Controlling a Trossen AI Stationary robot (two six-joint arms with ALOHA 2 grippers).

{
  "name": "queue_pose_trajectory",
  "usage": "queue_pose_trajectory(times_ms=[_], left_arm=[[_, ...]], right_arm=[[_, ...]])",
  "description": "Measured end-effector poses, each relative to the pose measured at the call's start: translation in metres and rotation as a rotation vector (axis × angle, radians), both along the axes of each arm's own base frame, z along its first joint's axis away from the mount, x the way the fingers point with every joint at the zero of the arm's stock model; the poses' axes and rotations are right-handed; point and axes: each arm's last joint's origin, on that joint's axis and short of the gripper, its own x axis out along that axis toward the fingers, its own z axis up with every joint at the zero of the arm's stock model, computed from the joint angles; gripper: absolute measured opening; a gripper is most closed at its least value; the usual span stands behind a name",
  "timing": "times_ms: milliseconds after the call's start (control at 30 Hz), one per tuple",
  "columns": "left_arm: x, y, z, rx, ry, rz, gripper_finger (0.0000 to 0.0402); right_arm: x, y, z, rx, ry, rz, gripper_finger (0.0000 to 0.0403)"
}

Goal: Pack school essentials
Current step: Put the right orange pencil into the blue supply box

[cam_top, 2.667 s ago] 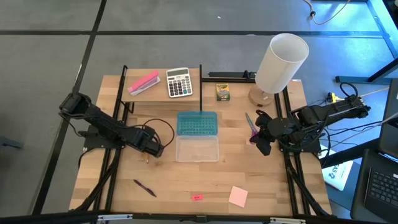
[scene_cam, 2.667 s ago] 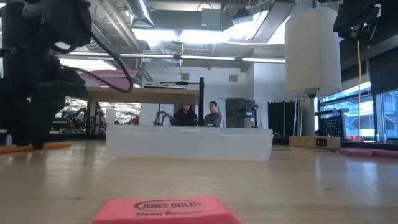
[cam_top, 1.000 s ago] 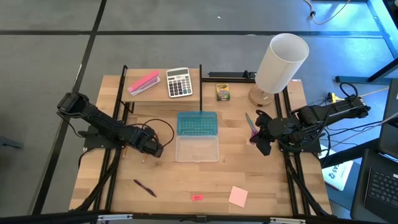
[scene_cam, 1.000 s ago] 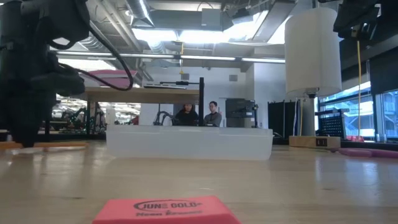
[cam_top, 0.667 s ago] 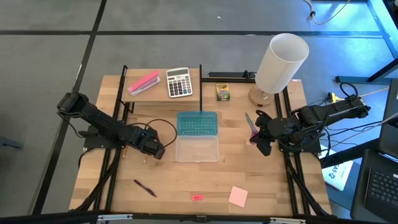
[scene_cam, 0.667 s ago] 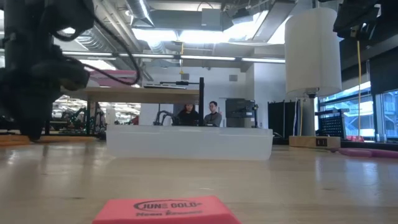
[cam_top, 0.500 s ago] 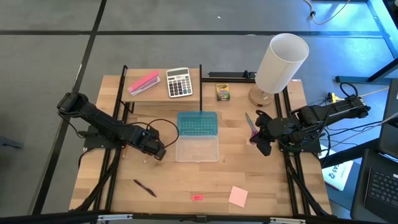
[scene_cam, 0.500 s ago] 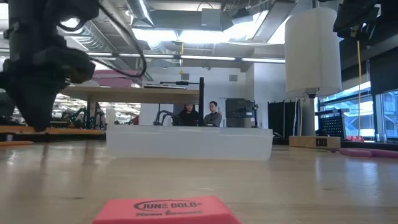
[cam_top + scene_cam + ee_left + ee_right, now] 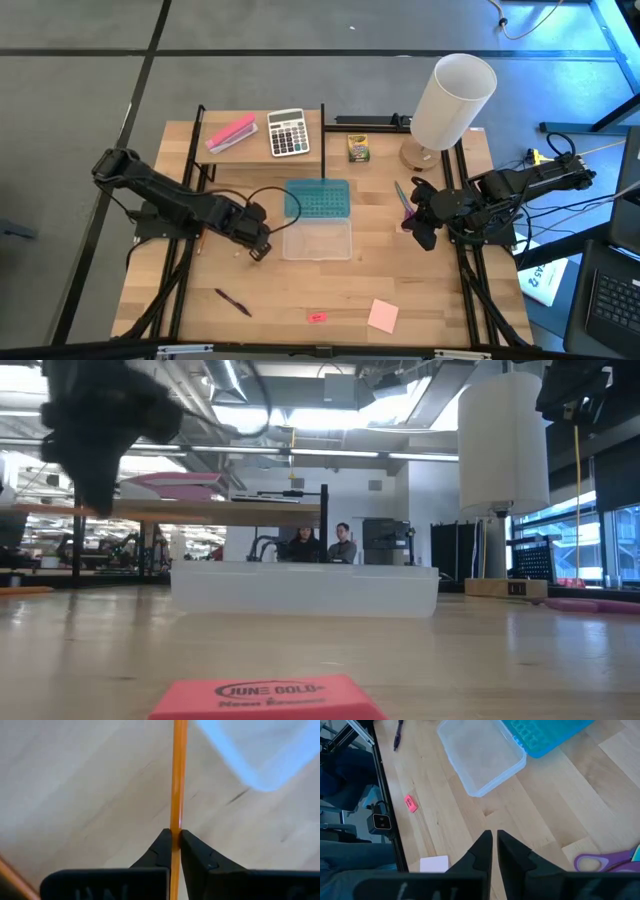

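Observation:
My left gripper (image 9: 257, 248) (image 9: 175, 832) hangs above the wood just left of the clear case tray (image 9: 317, 240), shut on an orange pencil (image 9: 177, 775). A second orange pencil (image 9: 16, 590) lies on the table at the left. My right gripper (image 9: 422, 237) (image 9: 494, 837) waits shut and empty beside the purple-handled scissors (image 9: 403, 203). The crayon box (image 9: 358, 148) stands at the back. Near the front edge lie the dark pen (image 9: 232, 301), the pink eraser (image 9: 317, 317) and the sticky-note pad (image 9: 383, 316). My left gripper pinches the pencil's shaft (image 9: 176, 822) between its two fingertips (image 9: 162, 845), coming steeply from above. The pencil runs on past the fingertips and back under the hand; both its ends lie outside the wrist view. It hangs clear of the table.
The case's blue lid (image 9: 317, 199) lies open behind the tray. A calculator (image 9: 288, 132) and a pink stapler (image 9: 231, 133) sit on a raised shelf at the back left. A tall white cylinder lamp (image 9: 455, 100) stands at the back right. Two people show far off in the room (image 9: 320, 545).
My left gripper has risen from the tabletop and drifted toward the case, rolling about its own axis as it went. It has closed, and the pencil has come up off the wood with it. The second pencil stays on the table.

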Motion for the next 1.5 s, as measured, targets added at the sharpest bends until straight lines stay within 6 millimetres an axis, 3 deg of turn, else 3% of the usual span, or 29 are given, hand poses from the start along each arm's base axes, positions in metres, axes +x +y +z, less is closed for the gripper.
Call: queue_pose_trajectory(times_ms=[300,533,1000,1300,1500], left_arm=[[0.02,0.016,0.024,0.057,-0.113,-0.204,0.0014],[0.043,0.029,0.025,0.086,-0.23,-0.333,0.0014],[0.1,0.04,-0.009,0.217,-0.381,-0.56,0.0014],[0.109,0.037,-0.035,0.223,-0.298,-0.622,0.0014],[0.11,0.037,-0.04,0.225,-0.281,-0.636,0.0014]], right_arm=[[0.0,0.0,0.0,0.0,0.0,0.0,0.003],[0.0,0.0,0.0,-0.001,0.0,0.001,0.003],[0.0,0.0,0.0,-0.002,0.0,0.002,0.003],[0.0,0.0,0.0,0.0,0.001,0.0,0.003],[0.0,0.0,0.0,0.0,0.001,0.0,0.003]])
